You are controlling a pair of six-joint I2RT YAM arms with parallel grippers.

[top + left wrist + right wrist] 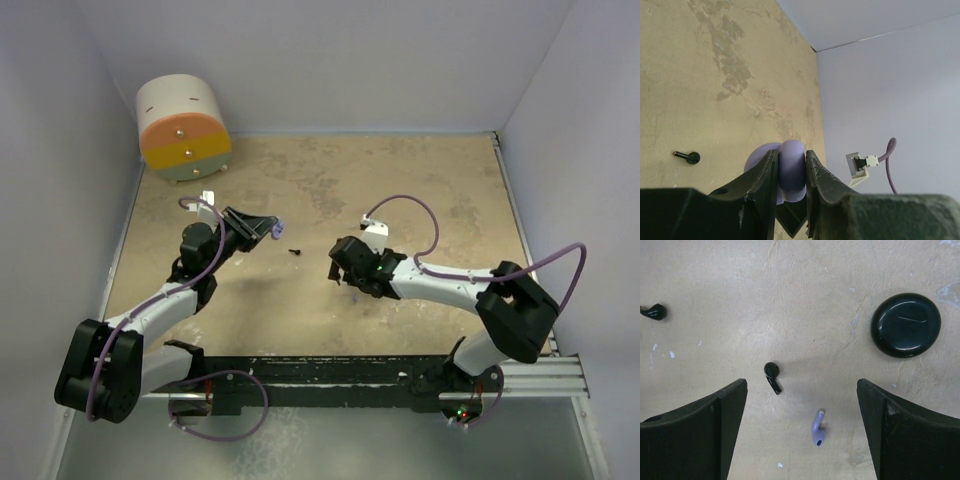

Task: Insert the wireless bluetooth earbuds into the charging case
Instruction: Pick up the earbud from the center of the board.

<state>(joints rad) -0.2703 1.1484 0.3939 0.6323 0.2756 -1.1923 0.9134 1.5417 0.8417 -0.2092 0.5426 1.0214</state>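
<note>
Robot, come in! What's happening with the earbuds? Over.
Left end effector shut on lavender case. Right end effector open, hovering over black earbud and lavender earbud. Black case closed, off to one side. Nothing blocking them.

Back left corner has this round drum-looking thing (183, 128): white body, front face split into an orange band, a yellow band and a greyish one, with a couple of tiny knobs. It sits on a tan, blotchy tabletop (440, 190) with darker patches. Pale walls (330, 60) box in three sides, and a black rail (330, 372) runs along the near edge.
</note>
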